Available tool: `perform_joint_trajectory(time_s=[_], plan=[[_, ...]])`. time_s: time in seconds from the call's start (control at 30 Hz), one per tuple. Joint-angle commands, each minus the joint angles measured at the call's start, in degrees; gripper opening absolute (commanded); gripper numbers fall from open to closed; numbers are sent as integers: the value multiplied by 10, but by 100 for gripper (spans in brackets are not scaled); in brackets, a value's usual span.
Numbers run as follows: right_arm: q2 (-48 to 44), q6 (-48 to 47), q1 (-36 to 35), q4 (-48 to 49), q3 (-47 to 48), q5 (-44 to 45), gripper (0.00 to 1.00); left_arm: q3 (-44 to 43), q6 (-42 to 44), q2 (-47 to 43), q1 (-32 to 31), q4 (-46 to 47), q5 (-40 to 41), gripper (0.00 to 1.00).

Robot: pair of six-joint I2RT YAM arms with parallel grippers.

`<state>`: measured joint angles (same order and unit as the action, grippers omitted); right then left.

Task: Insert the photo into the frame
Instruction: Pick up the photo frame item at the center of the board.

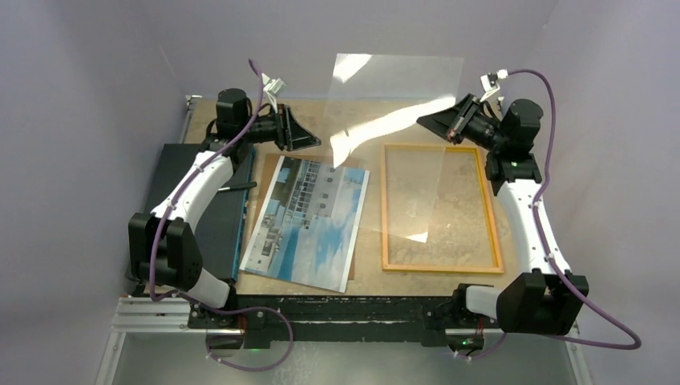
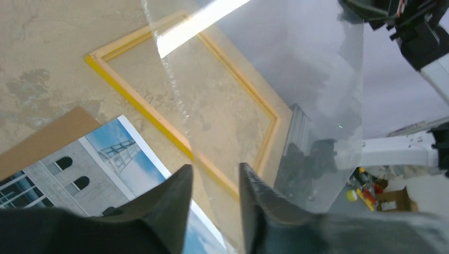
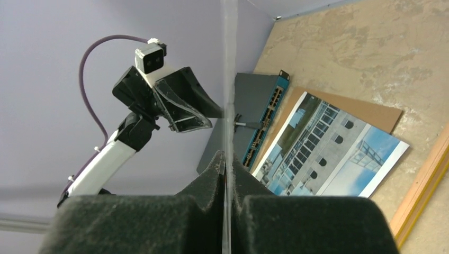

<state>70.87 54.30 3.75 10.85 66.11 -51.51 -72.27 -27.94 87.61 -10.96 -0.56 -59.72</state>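
the right pincer (image 3: 225, 159) is pressed together on one edge of a clear pane (image 1: 397, 88) that stands tilted in the air above the far middle of the surface (image 1: 367, 265). the left pincer (image 2: 214, 174) is slightly spread, with the pane's other edge running between its fingers. the photo (image 1: 309, 220) lies face up at the front left, partly on a brown board (image 2: 47, 140) and beside a black panel (image 1: 224, 224), and the frame (image 1: 437, 148) lies flat just right of it, near the right edge.

- Was a mottled tan tabletop (image 1: 369, 261).
- Carried the frame (image 1: 441, 267) flat on the right.
- Held the photo (image 1: 309, 224) face up beside it, partly over a brown board (image 2: 53, 135).
- Bore a black panel (image 1: 218, 233) along the left edge.
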Motion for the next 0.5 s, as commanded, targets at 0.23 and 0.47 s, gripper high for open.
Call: perform_joint_trajectory(time_s=[0.23,0.47], plan=[[19,-104,5,-223,166,168,0,-30,117,39,-54,-146,202,86],[33,-187,6,-401,304,381,0,-44,212,100,-183,-168,323,92]])
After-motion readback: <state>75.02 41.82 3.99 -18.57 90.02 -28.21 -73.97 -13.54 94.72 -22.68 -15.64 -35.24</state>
